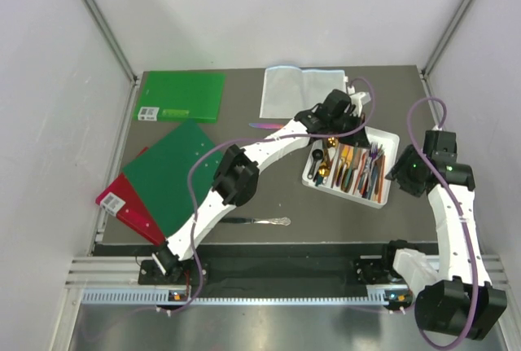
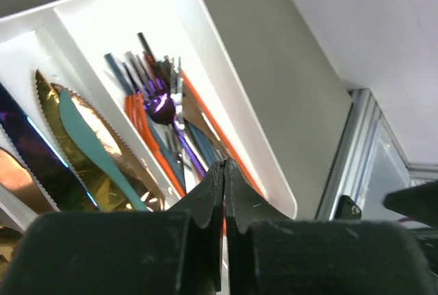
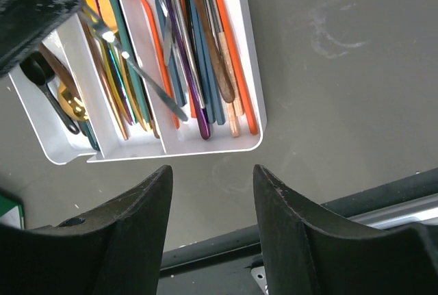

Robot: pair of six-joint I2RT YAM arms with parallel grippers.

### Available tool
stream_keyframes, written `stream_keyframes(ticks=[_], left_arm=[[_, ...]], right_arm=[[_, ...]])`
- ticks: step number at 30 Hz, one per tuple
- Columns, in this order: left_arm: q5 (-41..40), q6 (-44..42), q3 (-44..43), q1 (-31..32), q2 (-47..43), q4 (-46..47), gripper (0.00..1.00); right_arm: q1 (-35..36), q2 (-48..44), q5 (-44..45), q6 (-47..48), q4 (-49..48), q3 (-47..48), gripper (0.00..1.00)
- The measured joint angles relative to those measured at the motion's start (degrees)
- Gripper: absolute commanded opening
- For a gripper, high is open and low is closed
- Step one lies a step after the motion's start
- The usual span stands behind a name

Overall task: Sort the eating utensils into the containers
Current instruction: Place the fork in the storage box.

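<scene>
Tray (image 3: 205, 148) | left pincer (image 2: 224, 165) closed above forks (image 2: 161, 107) | right pincer (image 3: 212, 170) open, empty

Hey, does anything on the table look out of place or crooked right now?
Yes. A silver utensil hangs diagonally from the left fingers over the white tray, unlike its lengthwise neighbours. Two pieces sit outside the tray: a silver one near the front edge and an iridescent one by the clear bag.

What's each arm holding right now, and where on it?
Right fingers: nothing, open. Left fingers are shut, seemingly on one end of a slim silver utensil slanting into the tray.
</scene>
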State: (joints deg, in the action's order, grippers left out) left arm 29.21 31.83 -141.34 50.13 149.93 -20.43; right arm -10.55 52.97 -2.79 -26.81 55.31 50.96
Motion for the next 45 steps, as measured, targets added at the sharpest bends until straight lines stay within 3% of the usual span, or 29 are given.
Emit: stream_keyframes(ticks=[10,12,16,27,32,36,41,45], left_arm=[[-2.9,-1.9,0.0,2.4,3.7,-0.5,0.02],[-3.0,-1.9,0.0,3.1,4.3,-0.5,0.23],[-2.9,-2.1,0.0,3.9,4.5,-0.6,0.37],[-5.2,-2.1,1.5,0.8,3.5,1.2,0.39],[-13.6,-2.9,12.0,-3.8,-5.8,-0.2,0.39],[-22.3,-3.6,22.0,-11.1,-17.0,-2.7,0.37],[-30.1,-6.7,24.1,-19.7,-26.4,-7.9,0.38],[-31.7,-10.5,30.2,-19.9,-33.5,-10.6,0.38]], right_arm=[[-0.2,0.1,0.0,0.0,-0.4,-2.6,0.51],[-0.2,0.2,0.0,0.0,-0.4,-2.6,0.51],[-0.5,0.3,0.0,0.0,-0.5,-2.8,0.51],[-0.9,1.8,-0.5,-0.3,-1.3,-3.4,0.51],[-1.0,2.4,-0.5,-0.2,-1.4,-3.3,0.52],[-1.0,4.3,-0.2,0.0,-2.0,-2.4,0.52],[-1.2,8.7,-0.2,-0.6,-4.2,1.7,0.51],[-1.3,13.2,-1.9,-1.8,-8.4,4.9,0.5]])
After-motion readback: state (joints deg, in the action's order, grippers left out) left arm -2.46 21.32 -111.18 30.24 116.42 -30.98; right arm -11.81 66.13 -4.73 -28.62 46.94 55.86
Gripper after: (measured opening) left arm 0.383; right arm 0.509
